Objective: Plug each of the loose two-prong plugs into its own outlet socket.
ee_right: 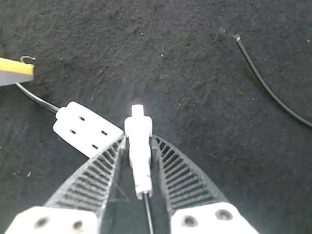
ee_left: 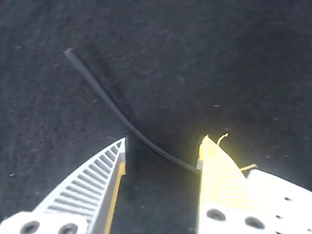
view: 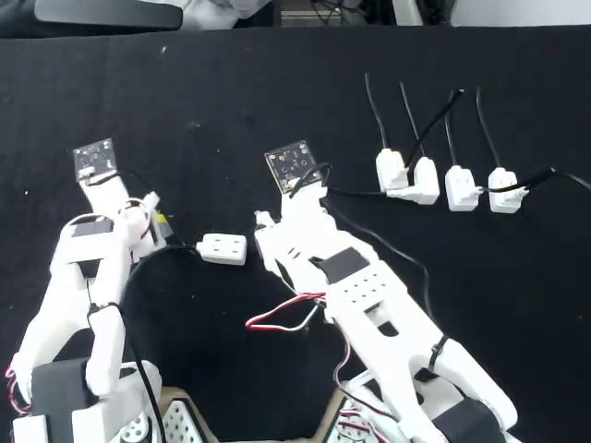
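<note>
Looking down, we saw our right hand (ee_right: 138, 141) pinching a white plug (ee_right: 138, 127) just beside the outlet socket (ee_right: 87, 131) on the counter (ee_right: 195, 63); our left hand (ee_left: 162, 142) stood spread around a black cord (ee_left: 102, 95).

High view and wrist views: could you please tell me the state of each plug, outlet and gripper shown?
right gripper: shut on the plug.
plug: unplugged, prongs short of the outlet block.
outlet block: lying flat, visible sockets empty.
left gripper: open, straddling the black cable.
far white connectors: ungripped; joined or not, cannot tell.
</note>
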